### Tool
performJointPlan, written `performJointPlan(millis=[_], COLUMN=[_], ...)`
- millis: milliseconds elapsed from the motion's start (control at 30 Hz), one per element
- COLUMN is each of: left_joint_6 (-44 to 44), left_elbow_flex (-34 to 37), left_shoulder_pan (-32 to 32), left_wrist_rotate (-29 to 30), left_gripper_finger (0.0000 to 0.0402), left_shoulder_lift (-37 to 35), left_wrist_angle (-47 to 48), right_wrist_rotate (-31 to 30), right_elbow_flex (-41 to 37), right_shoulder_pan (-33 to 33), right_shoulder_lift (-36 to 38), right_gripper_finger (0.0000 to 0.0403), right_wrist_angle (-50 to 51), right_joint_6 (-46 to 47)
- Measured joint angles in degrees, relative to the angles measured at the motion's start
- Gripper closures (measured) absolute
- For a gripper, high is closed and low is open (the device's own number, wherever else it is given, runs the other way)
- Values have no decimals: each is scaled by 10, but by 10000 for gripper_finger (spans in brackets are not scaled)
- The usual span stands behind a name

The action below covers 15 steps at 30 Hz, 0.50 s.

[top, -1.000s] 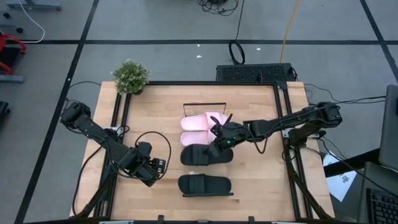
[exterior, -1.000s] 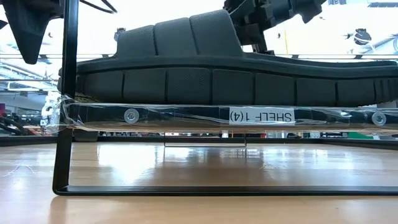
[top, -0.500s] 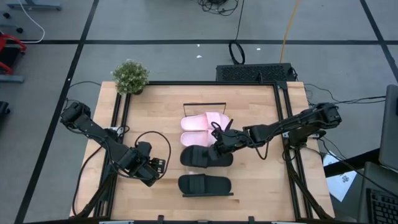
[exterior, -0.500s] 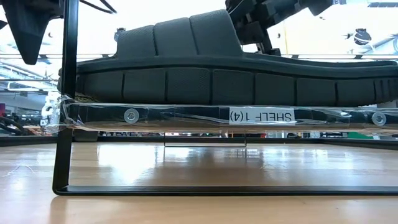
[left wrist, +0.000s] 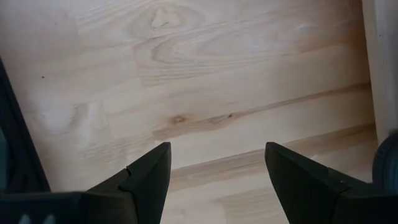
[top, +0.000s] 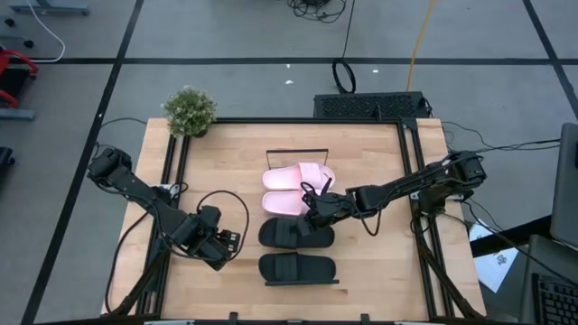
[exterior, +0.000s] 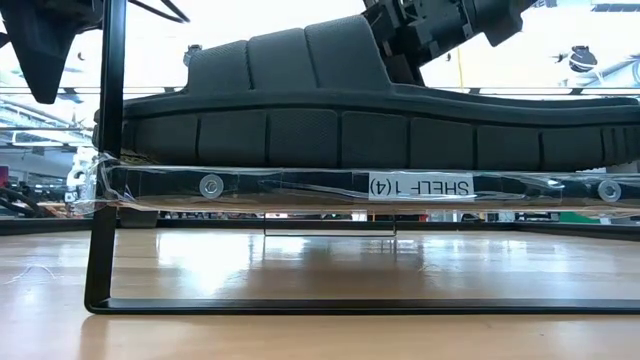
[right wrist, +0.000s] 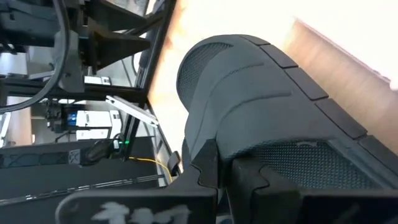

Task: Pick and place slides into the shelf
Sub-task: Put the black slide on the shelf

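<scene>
Near edge of the surface: one black slide, lying flat on the near end of the shelf, toe and heel pointing left and right. In the low view this slide fills the shelf board, which carries a label reading "SHELF 1 (4)" upside down.

Left, near side: left claw, held well above bare wood, fingers spread wide, holding nothing, well apart from all slides.

Middle: second black slide, just beyond the first. The right claw sits at its right, far side, fingers pinched fully together on the strap; the right wrist view shows the ribbed strap directly ahead of the fingers.

Farther: two pale pink slides, side by side and touching, just beyond the right claw.

Far end: thin black end bar of the shelf.

Far left corner: small potted plant.
</scene>
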State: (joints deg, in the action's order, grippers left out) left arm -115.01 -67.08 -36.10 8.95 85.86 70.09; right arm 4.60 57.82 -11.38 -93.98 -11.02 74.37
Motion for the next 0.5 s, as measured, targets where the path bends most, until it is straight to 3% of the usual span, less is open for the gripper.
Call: performJointPlan(millis=[500], left_joint_6=[6], left_elbow_flex=[0], left_shoulder_pan=[1], left_wrist_rotate=[0], left_gripper_finger=[146], left_shoulder_lift=[-1], left_wrist_angle=[1], right_wrist_rotate=[30], right_elbow_flex=[0], right_shoulder_pan=[0], right_shoulder_lift=[-25], right_gripper_finger=[403], right_wrist_angle=[-20], right_joint_6=[20])
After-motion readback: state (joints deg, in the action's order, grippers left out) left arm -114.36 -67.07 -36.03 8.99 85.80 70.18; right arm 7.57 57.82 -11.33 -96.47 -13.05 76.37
